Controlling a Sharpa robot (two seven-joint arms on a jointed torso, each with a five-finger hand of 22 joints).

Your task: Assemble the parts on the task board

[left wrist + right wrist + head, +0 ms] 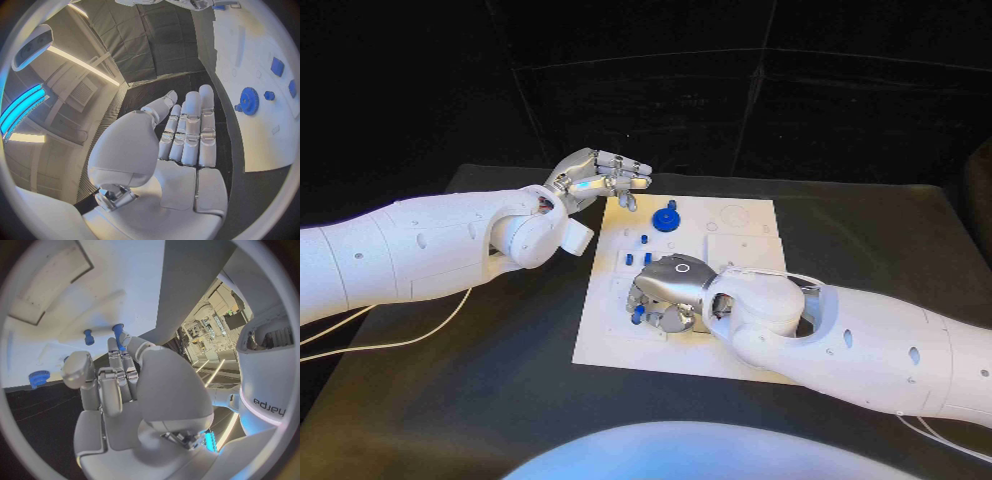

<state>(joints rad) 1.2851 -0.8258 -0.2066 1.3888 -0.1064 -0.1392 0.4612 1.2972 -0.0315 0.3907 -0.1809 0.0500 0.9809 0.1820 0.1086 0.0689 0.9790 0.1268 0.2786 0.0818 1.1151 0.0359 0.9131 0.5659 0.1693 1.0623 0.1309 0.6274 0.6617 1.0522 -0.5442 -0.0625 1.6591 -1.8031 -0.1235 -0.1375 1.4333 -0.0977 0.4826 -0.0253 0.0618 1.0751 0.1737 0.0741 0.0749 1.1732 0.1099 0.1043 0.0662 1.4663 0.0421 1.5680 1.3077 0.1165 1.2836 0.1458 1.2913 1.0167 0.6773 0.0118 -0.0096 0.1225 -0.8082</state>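
Several small blue parts [636,241] stand upright on the white board [747,240] in the head view, and a blue gear [668,218] sits at the far side. The left hand [600,178] hangs at the board's far left corner, fingers straight, holding nothing. The right hand [672,292] bends over the near parts. In the left wrist view its hand is flat. In the right wrist view a blue peg [117,332] sits at the fingertips [124,342]; I cannot tell if it is held.
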